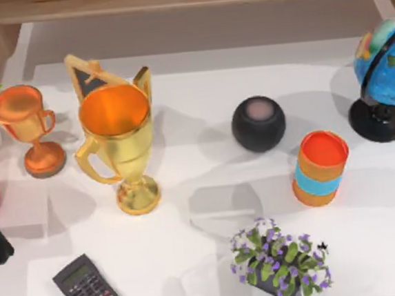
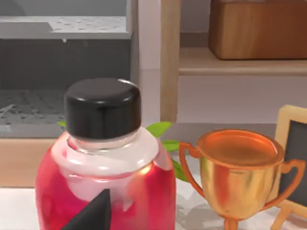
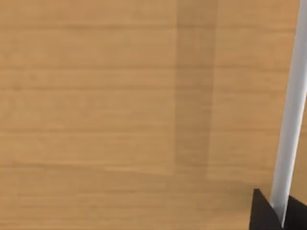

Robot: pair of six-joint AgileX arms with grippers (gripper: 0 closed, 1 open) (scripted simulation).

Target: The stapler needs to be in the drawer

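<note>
— Where is the left gripper (image 2: 93, 213)?
— Right in front of the red bottle (image 2: 105, 191), near the small cup (image 2: 238, 167). I cannot tell its grip.
— And the right gripper (image 3: 268, 213)?
— Close against a wooden board (image 3: 120, 96), with a white bar (image 3: 290, 120) beside it.

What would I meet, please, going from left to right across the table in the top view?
Copper cup → calculator → gold trophy → black speaker → orange can → globe. The flower pot overlaps the speaker and the can in that order, so I leave it out.
</note>
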